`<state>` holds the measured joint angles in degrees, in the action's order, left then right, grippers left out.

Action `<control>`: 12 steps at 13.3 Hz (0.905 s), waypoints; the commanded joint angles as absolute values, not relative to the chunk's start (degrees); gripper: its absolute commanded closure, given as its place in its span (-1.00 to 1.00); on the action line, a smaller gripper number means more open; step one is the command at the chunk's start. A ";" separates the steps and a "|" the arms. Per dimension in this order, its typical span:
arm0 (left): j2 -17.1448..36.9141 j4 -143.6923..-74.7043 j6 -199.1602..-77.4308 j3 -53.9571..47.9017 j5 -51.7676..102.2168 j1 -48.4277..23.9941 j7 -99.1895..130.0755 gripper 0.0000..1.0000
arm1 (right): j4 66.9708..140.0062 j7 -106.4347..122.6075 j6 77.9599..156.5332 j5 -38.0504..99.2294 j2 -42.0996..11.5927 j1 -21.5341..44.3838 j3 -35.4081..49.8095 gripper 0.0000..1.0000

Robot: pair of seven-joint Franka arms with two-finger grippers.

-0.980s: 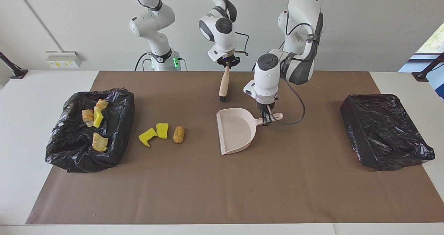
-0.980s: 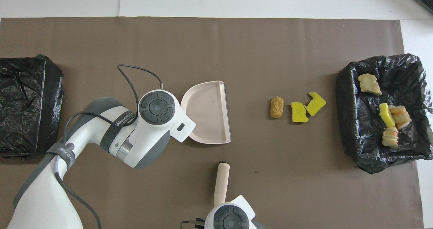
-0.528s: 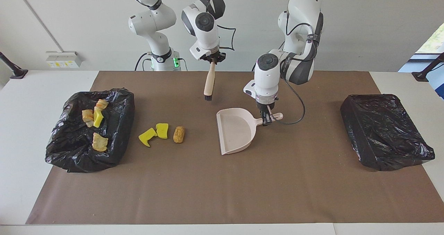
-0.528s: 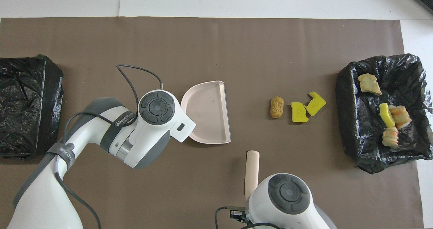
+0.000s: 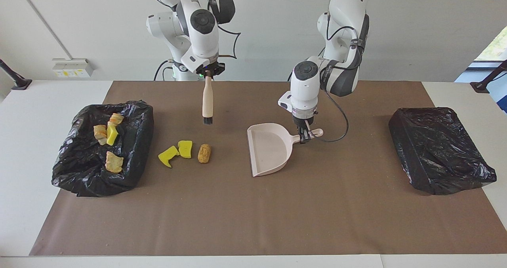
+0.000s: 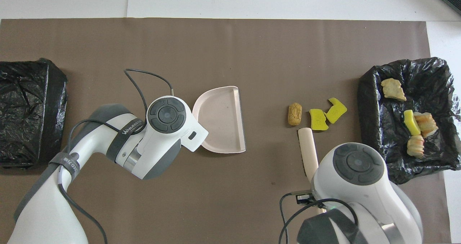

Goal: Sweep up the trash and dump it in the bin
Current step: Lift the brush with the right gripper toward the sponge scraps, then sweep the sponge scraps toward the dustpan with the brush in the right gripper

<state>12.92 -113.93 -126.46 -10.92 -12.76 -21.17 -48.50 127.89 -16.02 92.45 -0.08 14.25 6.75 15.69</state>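
Observation:
Three loose pieces of trash lie on the brown mat beside the bin (image 5: 136, 149): a brown lump (image 5: 204, 153) (image 6: 294, 114) and two yellow pieces (image 5: 185, 149) (image 5: 168, 156) (image 6: 318, 119) (image 6: 336, 110). Several more pieces (image 5: 113, 162) lie inside that bin (image 6: 367, 107). My right gripper (image 5: 208, 74) is shut on the top of the beige-handled brush (image 5: 207, 97) (image 6: 308, 152), which hangs bristles down over the mat close to the loose trash. My left gripper (image 5: 305, 135) is shut on the handle of the pinkish dustpan (image 5: 269, 151) (image 6: 221, 119), which rests on the mat with its mouth facing the trash.
A second black-bagged bin (image 5: 439, 149) (image 6: 28, 114) sits at the left arm's end of the table. The brown mat (image 5: 253, 212) covers most of the white table. A cable loops from the left wrist (image 5: 340, 121).
The right arm has swung the brush from over the mat near the dustpan toward the right arm's end, over to the loose trash. The left arm and dustpan have not moved.

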 commanded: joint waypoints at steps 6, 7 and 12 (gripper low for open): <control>11.51 -116.28 -128.94 -10.28 -13.18 -21.18 -47.29 1.00 | 120.50 -4.04 98.07 -22.66 0.01 -2.81 16.35 1.00; 11.51 -116.28 -128.85 -10.28 -13.27 -21.18 -47.29 1.00 | 120.59 -5.26 99.74 -22.94 -0.87 -3.25 16.17 1.00; 11.43 -116.28 -128.67 -10.28 -13.27 -21.27 -47.37 1.00 | 122.34 -13.44 104.23 -23.73 -3.95 -4.83 16.61 1.00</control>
<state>12.89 -114.02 -126.63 -10.84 -12.76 -21.17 -48.41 121.89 -10.11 102.66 -22.20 -2.55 -4.00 15.57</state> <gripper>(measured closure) 0.687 0.736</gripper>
